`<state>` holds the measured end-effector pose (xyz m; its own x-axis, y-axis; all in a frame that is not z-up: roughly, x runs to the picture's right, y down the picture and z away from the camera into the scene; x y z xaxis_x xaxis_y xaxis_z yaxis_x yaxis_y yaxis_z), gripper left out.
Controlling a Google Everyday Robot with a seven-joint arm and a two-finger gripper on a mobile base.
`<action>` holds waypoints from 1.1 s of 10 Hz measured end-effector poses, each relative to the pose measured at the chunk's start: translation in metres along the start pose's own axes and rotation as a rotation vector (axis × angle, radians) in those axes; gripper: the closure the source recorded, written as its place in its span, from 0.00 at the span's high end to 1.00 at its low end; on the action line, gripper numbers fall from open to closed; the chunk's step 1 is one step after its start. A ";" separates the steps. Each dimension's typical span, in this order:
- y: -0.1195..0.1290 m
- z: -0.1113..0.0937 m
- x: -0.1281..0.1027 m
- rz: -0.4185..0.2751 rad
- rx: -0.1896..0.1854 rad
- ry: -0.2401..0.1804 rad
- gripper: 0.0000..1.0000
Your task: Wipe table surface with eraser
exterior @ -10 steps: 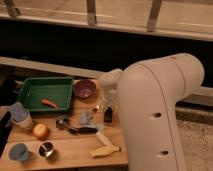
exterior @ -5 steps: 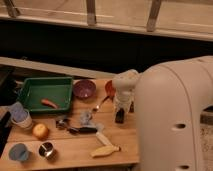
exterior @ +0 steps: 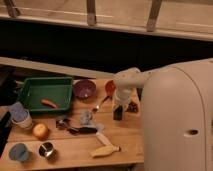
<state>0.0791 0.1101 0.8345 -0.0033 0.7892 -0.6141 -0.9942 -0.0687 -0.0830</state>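
The table surface [exterior: 125, 142] is a light tan wooden top across the lower half of the camera view. My white arm reaches in from the right. Its gripper [exterior: 118, 106] points down at the table's right-middle. It is shut with no eraser seen in it, its dark fingers well above the wood.
A green tray [exterior: 30, 85] holding an orange-red item sits at the back left. A purple bowl [exterior: 85, 90] and a red bowl [exterior: 109, 87] stand behind the gripper. Grapes [exterior: 132, 106] lie just to its right, a spoon [exterior: 100, 105] to its left. In front lie a cream brush [exterior: 106, 149], cups and an orange.
The gripper has shifted right and risen a little. The robot's white body now fills less of the view's right side.
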 end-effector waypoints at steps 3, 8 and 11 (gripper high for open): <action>0.056 0.012 -0.016 -0.035 -0.024 0.014 0.00; 0.056 0.028 -0.007 0.008 -0.007 0.086 0.00; 0.003 0.028 0.019 0.065 0.019 0.123 0.00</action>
<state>0.0734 0.1425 0.8446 -0.0560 0.7029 -0.7091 -0.9942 -0.1047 -0.0253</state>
